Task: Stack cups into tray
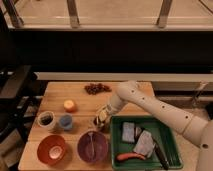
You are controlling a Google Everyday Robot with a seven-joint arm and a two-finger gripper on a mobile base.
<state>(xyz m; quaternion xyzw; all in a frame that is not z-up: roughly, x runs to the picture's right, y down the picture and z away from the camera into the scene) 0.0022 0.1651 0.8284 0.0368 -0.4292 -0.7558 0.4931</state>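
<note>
The white cup point(46, 120) stands near the wooden table's left edge. The light blue cup point(66, 121) stands right beside it. The green tray point(168, 133) lies at the table's right front and holds grey cloth-like items, a red vegetable and a dark utensil. My gripper point(101, 119) hangs low over the table just left of the tray's far left corner, well right of the cups. The white arm reaches in from the right.
An orange bowl point(51, 149) and a purple bowl point(92, 146) with a utensil in it sit at the table's front. An orange fruit point(70, 105) lies behind the cups. Dark grapes point(97, 88) lie at the back.
</note>
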